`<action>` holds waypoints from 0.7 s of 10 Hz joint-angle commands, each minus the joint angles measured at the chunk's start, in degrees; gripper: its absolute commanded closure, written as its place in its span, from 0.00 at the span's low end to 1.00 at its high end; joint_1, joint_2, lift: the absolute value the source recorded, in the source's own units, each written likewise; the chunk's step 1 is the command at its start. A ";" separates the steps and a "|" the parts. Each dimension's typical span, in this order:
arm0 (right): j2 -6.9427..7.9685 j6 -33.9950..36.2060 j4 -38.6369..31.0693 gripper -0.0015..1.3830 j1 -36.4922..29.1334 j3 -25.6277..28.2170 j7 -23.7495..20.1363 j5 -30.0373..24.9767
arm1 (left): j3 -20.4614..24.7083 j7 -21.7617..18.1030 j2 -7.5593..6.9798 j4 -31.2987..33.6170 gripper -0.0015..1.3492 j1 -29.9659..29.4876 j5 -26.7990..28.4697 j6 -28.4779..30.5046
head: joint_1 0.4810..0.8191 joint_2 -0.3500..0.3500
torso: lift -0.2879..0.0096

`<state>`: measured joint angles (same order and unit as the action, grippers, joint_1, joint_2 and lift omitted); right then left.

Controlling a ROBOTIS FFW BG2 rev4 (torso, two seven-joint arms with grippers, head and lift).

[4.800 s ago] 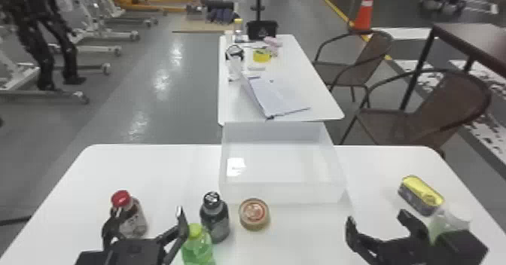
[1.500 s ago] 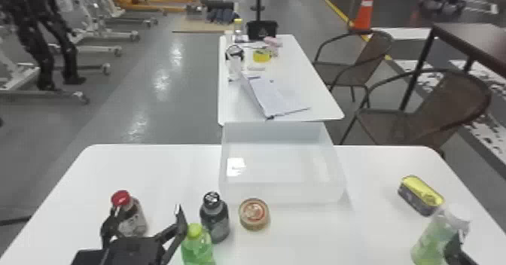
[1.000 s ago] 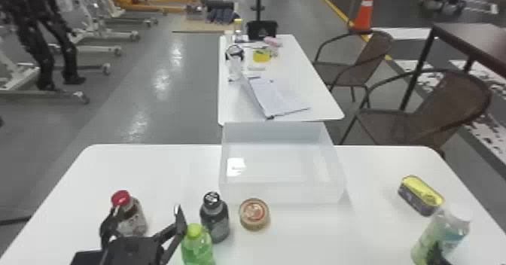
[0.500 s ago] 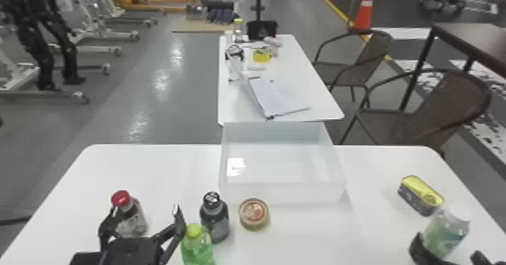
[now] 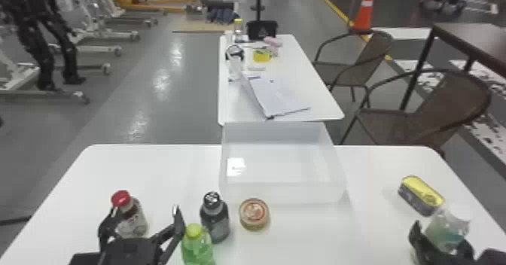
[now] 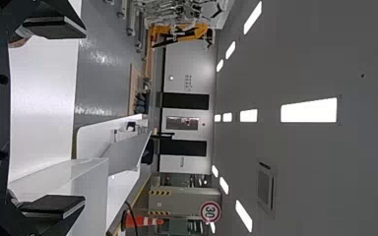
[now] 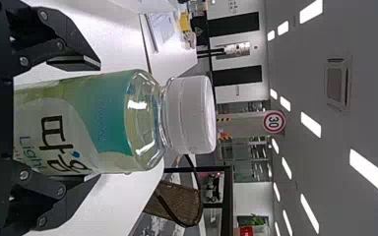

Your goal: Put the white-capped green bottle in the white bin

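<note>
The white-capped green bottle (image 5: 446, 228) stands at the table's right front. My right gripper (image 5: 442, 239) is around its body, a finger on each side. In the right wrist view the bottle (image 7: 93, 123) lies between the fingers of my right gripper (image 7: 96, 122), with a thin gap beside one pad; the white cap (image 7: 189, 114) is beyond the fingertips. The white bin (image 5: 282, 192) sits at the table's middle, with nothing in it. Parked at the left front, my left gripper (image 5: 145, 219) is open; its spread fingers also show in the left wrist view (image 6: 78, 118).
A yellow-topped tin (image 5: 421, 194) lies just behind the bottle. Left of centre stand a red-capped bottle (image 5: 131, 217), a dark bottle (image 5: 214, 217) and a yellow-capped green bottle (image 5: 197, 247). A round tin (image 5: 254, 213) is in front of the bin.
My right gripper has come in from the right front to surround the bottle, and its fingers now stand nearer each other. The left arm has barely moved.
</note>
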<state>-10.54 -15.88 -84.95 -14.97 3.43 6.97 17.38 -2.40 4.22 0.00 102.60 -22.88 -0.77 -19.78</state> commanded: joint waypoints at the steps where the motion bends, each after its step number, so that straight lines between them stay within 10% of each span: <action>1: -0.01 -0.03 -0.31 0.56 -0.59 0.00 -0.03 0.03 | -0.06 -0.09 0.15 -0.12 0.08 0.12 -0.02 0.00 | 0.20 0.50 | 0.63; 7: 0.26 3.04 -10.15 0.57 -5.69 0.00 0.94 0.20 | -0.24 -0.35 0.15 -0.47 0.08 0.56 -0.11 -0.17 | 0.20 0.50 | 0.63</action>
<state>-10.29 -14.10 -92.54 -19.72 3.42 7.91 17.47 -2.63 3.86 0.00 102.14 -22.37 -0.87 -19.90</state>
